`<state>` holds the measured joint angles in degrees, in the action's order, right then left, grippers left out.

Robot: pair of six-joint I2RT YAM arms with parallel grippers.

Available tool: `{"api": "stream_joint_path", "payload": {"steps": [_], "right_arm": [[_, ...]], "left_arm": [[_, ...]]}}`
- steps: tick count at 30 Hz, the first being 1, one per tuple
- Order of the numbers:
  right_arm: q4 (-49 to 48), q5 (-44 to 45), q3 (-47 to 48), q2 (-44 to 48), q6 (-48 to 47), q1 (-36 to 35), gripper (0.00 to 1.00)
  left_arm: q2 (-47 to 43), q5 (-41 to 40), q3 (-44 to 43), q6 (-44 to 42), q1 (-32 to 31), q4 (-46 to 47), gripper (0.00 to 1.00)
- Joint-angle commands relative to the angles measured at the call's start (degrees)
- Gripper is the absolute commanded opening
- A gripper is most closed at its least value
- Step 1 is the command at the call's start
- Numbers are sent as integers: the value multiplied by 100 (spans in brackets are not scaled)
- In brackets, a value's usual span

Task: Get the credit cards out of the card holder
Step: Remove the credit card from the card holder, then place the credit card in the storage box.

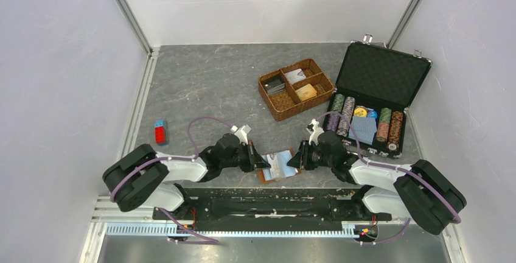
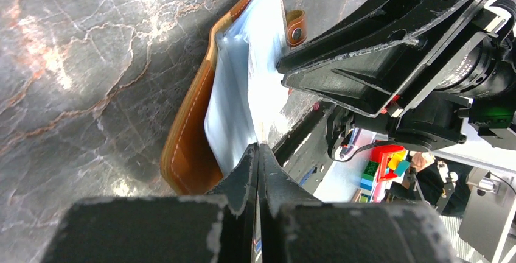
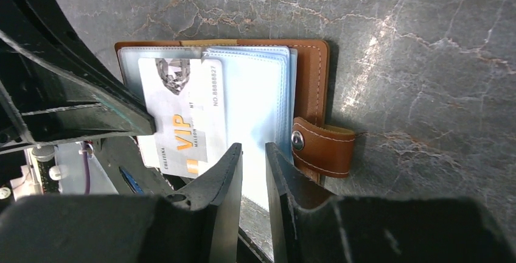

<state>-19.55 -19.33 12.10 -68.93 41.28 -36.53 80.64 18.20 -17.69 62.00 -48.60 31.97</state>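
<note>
The tan leather card holder lies open on the table between both arms, its pale clear sleeves facing up and its snap tab to one side. A white credit card with orange "VIP" lettering sticks partway out of a sleeve. My left gripper is shut, its tips pinched on that card's edge; one of its black fingers covers the card's side. My right gripper hovers over the sleeves near the tab, jaws a narrow gap apart with nothing pinched between them.
A woven brown basket with compartments stands behind the holder. An open black case with poker chips and a blue deck sits at the right. A small red and blue block lies at the left. The table's front edge runs just beneath the holder.
</note>
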Motion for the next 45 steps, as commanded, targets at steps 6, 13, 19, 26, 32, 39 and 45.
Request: {"api": "stream_joint_path", "payload": {"steps": [6,13,19,26,32,39,45], "right_arm": [[1026,-133,659,181,-1311,-12,28],[1304,-847,1321,593,-2509,-10,34],[1158,-2006,1571,490,-2925,4,40],[1542,-3076,2121,2,-3498,110,44],[1596,-3580,2427,-459,-3916,162,46],[1844,-4094,2775,-1028,-4317,210,45],[2143,-4307,2877,-1247,-4591,208,42]], "left_arm": [[-651,46,-103,-779,96,-1029,2],[-1078,262,-203,-1287,162,-1636,2],[-1280,695,-195,-1659,184,-1769,2],[-1554,1116,-138,-1747,193,-1660,2],[-1772,1573,-107,-1789,189,-1634,2],[-1831,1685,-58,-1709,193,-1470,2],[-1775,1712,-94,-1704,193,-1408,2]]}}
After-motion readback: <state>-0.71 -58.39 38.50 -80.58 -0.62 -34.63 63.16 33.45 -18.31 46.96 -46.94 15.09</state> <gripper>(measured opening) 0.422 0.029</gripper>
